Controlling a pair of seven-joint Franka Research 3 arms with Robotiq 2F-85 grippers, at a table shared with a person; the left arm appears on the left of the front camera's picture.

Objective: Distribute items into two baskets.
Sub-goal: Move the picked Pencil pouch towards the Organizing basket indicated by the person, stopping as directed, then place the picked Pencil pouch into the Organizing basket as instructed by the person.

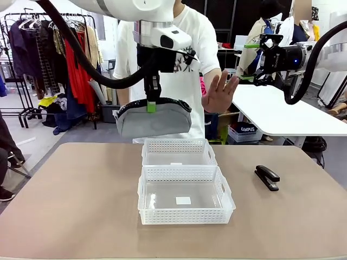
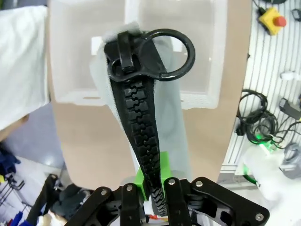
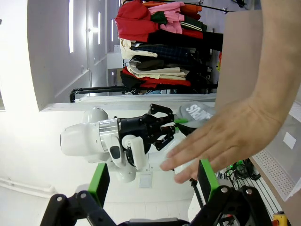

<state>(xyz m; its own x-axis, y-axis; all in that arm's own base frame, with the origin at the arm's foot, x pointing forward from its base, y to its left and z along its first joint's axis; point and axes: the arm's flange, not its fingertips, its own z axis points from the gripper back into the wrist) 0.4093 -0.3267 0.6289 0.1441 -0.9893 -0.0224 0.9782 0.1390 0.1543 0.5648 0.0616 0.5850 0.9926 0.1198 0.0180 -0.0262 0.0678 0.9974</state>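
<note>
My left gripper (image 1: 152, 104) hangs above the baskets, shut on the top of the grey pouch (image 1: 153, 121). In the left wrist view the pouch's black zipper (image 2: 141, 132) and its ring pull (image 2: 165, 52) run up from the shut gripper (image 2: 153, 183), with the blurred white baskets (image 2: 80, 52) below. The smaller basket (image 1: 178, 147) stands just behind the larger basket (image 1: 184, 214) at mid-table; both look empty. A black stapler (image 1: 267, 177) lies to their right. My right gripper (image 1: 248, 62) stands open, high at the right. The person's open hand (image 1: 219, 92) is raised just in front of it (image 3: 225, 136).
The person stands at the table's far side behind the pouch. A white table (image 1: 282, 111) lies beyond at the right, a clothes rack (image 1: 54, 54) at the left. A yellow emergency button (image 2: 273, 19) sits on a side surface.
</note>
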